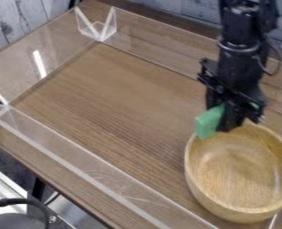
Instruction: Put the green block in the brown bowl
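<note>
The green block hangs clamped between the black fingers of my gripper, which points straight down and is shut on it. Block and gripper are just above the far left part of the rim of the brown bowl. This wide light-brown wooden bowl sits at the lower right of the table, and nothing lies inside it. The black arm rises from the gripper to the top right edge of the view.
The wooden table top is fenced by low clear acrylic walls along the front and left. A clear folded acrylic piece stands at the far left corner.
</note>
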{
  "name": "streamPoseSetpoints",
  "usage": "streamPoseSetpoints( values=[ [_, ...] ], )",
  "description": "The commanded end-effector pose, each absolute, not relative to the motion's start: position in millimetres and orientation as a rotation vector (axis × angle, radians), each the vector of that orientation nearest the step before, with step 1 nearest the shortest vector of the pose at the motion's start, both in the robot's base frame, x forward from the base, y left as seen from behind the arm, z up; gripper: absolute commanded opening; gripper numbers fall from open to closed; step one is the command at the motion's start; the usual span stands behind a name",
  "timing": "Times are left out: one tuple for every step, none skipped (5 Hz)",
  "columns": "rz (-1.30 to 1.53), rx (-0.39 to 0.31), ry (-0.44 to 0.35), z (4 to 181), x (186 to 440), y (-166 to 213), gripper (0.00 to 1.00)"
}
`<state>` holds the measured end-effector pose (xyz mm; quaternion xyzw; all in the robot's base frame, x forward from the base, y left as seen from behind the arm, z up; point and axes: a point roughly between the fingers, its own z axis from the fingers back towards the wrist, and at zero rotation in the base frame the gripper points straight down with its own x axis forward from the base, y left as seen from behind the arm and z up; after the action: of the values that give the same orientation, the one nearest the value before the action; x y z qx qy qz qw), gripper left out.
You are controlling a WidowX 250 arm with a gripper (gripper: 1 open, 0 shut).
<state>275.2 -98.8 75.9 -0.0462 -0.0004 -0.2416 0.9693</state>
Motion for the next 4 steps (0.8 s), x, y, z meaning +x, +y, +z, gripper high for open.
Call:
streamPoseSetpoints(
  values=[
    [-0.451,-0.114,-0.087,91.9,276,-124,0.00],
    [-0.460,-0.128,-0.076,79.5,276,-137,0.00],
    [-0.452,-0.137,-0.056,65.9,277,-140,0.00],
    [-0.468,-0.151,-0.040,61.1,282,-136,0.00]
  ],
)
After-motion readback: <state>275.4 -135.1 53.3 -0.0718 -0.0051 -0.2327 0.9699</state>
